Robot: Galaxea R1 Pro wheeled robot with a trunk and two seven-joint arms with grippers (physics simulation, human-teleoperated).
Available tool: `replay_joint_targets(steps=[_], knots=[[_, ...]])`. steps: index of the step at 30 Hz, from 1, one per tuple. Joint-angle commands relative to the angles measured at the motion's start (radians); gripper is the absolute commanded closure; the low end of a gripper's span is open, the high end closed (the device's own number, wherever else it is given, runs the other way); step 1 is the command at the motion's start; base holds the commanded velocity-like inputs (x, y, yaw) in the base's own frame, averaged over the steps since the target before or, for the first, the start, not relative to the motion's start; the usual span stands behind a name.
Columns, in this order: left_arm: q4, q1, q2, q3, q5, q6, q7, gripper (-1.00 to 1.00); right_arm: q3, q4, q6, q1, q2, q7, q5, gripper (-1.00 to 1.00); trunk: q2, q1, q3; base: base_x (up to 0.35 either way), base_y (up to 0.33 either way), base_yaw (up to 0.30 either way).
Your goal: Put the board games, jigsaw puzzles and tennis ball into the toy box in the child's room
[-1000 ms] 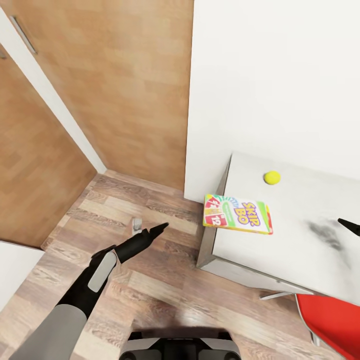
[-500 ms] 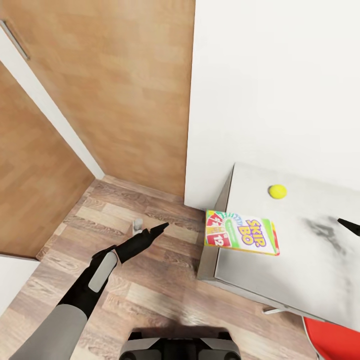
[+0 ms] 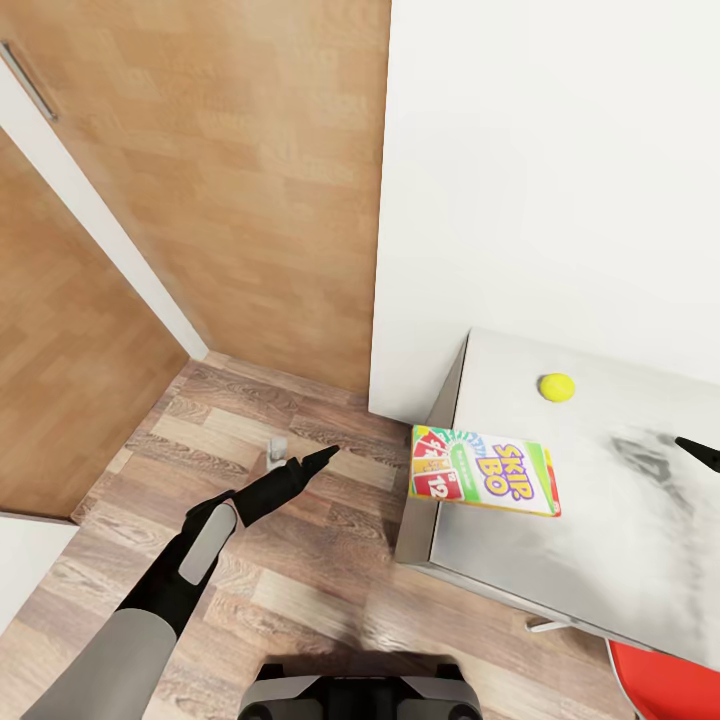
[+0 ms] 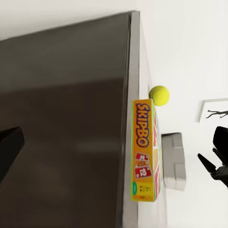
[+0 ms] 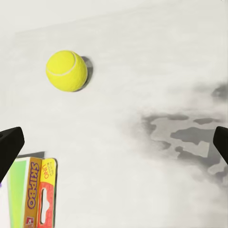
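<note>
While the left gripper (image 3: 325, 456) hangs over the wood floor (image 3: 250, 560) with its fingers spread wide apart in the head view, the SKIP BO box (image 3: 485, 470) lies to its right on the surface (image 3: 600, 540), overhanging the near corner, long axis across the picture. The tennis ball (image 3: 556, 387) sits beyond it, near the white wall (image 3: 560, 170).

From the left wrist, the box (image 4: 145, 152) is seen edge-on with the ball (image 4: 159, 95) just past it.

From the right wrist, the right gripper (image 5: 114, 142) is spread wide above the surface, ball (image 5: 66, 71) ahead, so this arm seems nearer.
</note>
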Motion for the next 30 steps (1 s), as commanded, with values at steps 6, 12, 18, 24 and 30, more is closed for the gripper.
replay_joint_targets(steps=[6,12,18,24,30], knots=[[0.000,-0.002,-0.001,-0.002,0.012,0.009,0.040,-1.00,-0.001,0.000,0.006,-0.001,0.000,0.005,0.002,-1.00,-0.002,0.001,-0.001,0.008,0.000,0.000],[0.000,-0.005,-0.014,-0.001,0.018,0.013,0.103,-1.00,0.000,0.000,0.006,-0.001,0.000,0.005,0.002,-1.00,-0.002,0.001,-0.001,0.004,0.000,0.000],[0.000,-0.007,-0.027,-0.001,0.020,0.017,0.132,-1.00,0.000,0.000,0.006,-0.001,0.000,0.005,0.002,-1.00,-0.002,0.001,-0.001,0.002,0.000,0.000],[0.000,-0.009,-0.036,-0.001,0.022,0.020,0.149,-1.00,0.001,0.000,0.006,-0.001,0.000,0.005,0.001,-1.00,-0.002,0.001,-0.001,0.000,0.000,0.000],[0.000,-0.009,-0.040,-0.001,0.023,0.020,0.153,-1.00,0.001,0.000,0.006,-0.001,0.000,0.005,0.001,-1.00,-0.002,0.001,-0.001,0.000,0.000,-0.015]])
